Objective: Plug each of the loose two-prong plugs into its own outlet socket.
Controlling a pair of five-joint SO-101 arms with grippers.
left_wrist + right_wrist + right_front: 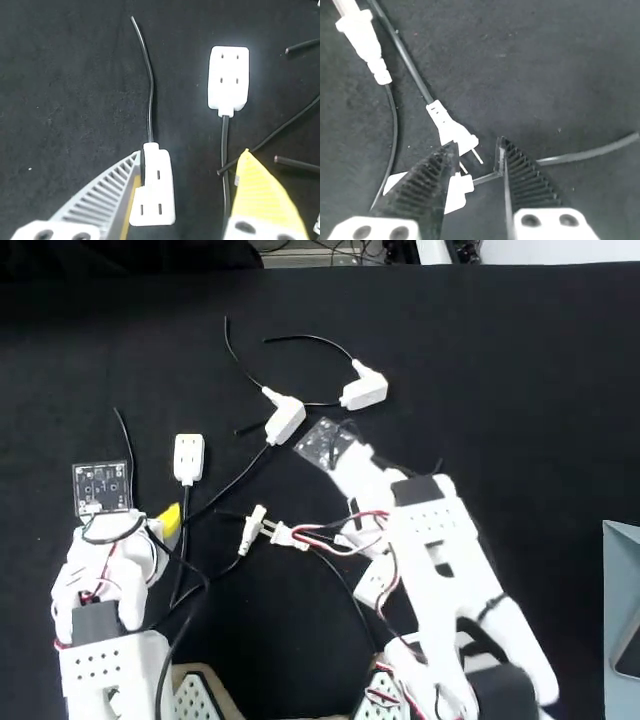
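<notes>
A white two-outlet socket (228, 77) lies ahead of my left gripper (192, 153), which is open. A second white socket (154, 192) lies between its fingers, close against the grey finger (107, 197). From above, the first socket (188, 458) sits just beyond the left gripper (155, 525). My right gripper (476, 150) is open and low over the cloth. A white plug (452, 131) points its two prongs at the gap, and a white socket (459, 191) lies partly under one finger. Two loose plugs (285, 420) (365, 392) lie by the right gripper (325, 445).
Two more small plugs (256, 527) (281, 534) lie mid-table among crossing black cables (225, 485). Two white sockets lie beyond the right gripper. A square circuit board (102, 487) sits on the left arm. A grey object (622, 610) stands at the right edge.
</notes>
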